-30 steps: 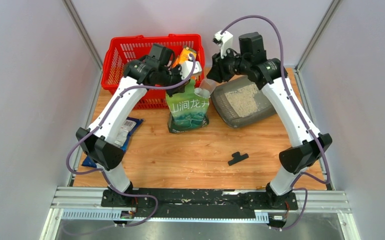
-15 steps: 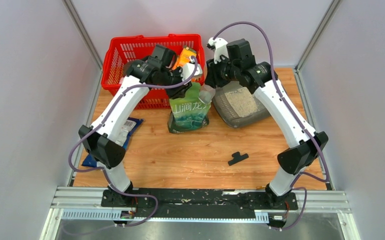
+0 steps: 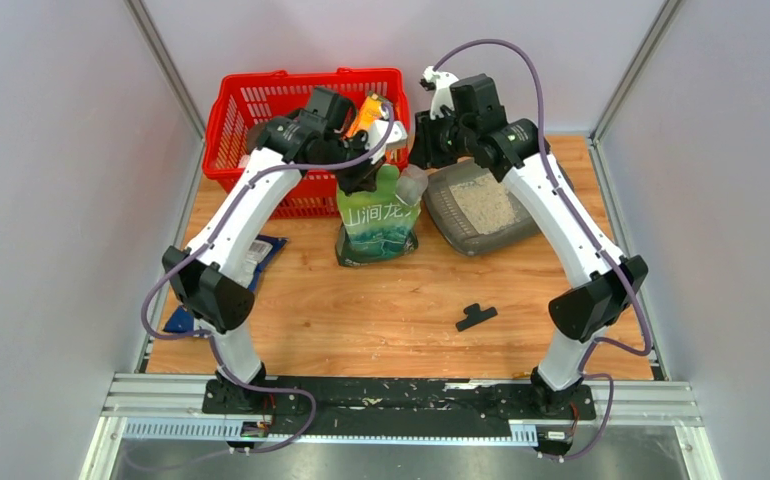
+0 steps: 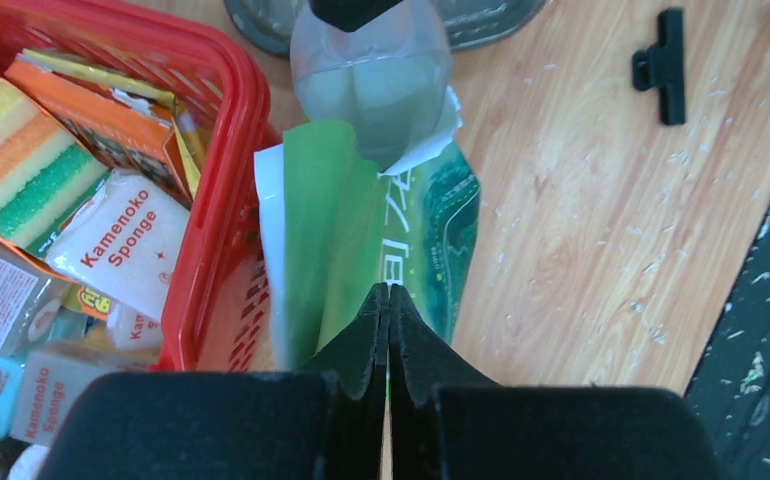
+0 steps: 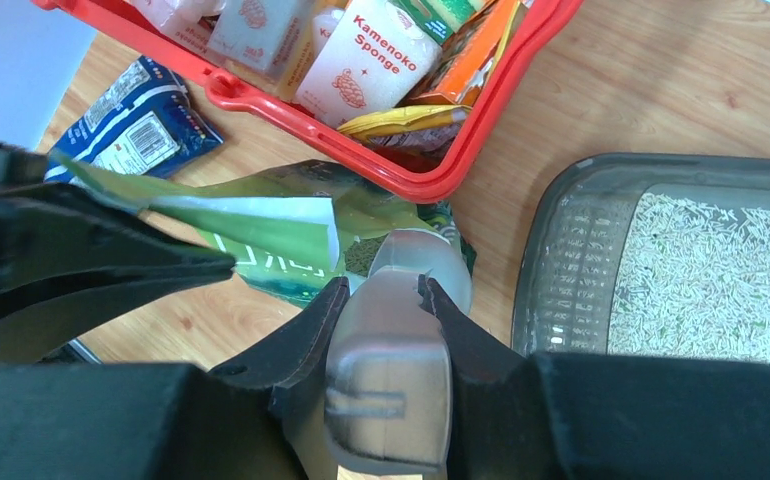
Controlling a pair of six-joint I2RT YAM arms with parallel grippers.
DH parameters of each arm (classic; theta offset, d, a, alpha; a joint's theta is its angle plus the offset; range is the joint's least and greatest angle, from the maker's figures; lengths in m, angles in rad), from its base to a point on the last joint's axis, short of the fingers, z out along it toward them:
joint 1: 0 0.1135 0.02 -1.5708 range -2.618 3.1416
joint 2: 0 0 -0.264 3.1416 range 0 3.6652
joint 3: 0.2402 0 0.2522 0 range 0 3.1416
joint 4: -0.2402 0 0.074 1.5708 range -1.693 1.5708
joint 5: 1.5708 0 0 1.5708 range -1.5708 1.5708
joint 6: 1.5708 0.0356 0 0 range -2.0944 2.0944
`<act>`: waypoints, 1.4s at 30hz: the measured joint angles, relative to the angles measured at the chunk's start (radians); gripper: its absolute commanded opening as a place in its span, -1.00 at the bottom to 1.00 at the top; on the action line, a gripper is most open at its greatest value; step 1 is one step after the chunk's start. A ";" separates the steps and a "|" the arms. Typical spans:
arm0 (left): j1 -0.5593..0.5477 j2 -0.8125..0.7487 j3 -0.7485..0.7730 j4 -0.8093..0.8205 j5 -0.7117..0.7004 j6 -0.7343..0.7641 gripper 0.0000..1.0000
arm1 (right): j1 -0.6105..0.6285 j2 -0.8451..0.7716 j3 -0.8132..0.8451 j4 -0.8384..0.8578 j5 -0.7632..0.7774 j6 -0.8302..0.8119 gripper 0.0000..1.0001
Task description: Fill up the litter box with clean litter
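The dark grey litter box (image 3: pixel 448 225) sits at the back right with pale clean litter (image 3: pixel 484 204) spread in it, also in the right wrist view as the litter box (image 5: pixel 553 270) holding clean litter (image 5: pixel 721 270). A green-and-white pouch (image 3: pixel 379 226) stands upright left of it. My left gripper (image 4: pixel 389 292) is shut beside the pouch's top flap (image 4: pixel 326 220). My right gripper (image 5: pixel 381 283) is shut on the handle of a translucent grey scoop (image 5: pixel 391 380). The scoop's cup (image 4: pixel 376 75) hangs at the pouch's open mouth.
A red mesh basket (image 3: pixel 251 108) full of sponge packs stands at the back left, touching the pouch. A blue-silver foil bag (image 3: pixel 251 262) lies at the left edge. A black clip (image 3: pixel 476 316) lies mid-table. Stray granules dot the wood near the front.
My right arm has lowered the scoop slightly at the pouch's mouth. My left gripper opened briefly and shut again beside the pouch's top.
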 measured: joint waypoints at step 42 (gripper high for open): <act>-0.010 -0.011 -0.009 -0.011 0.003 0.032 -1.00 | 0.043 0.003 -0.027 -0.054 0.187 0.089 -1.00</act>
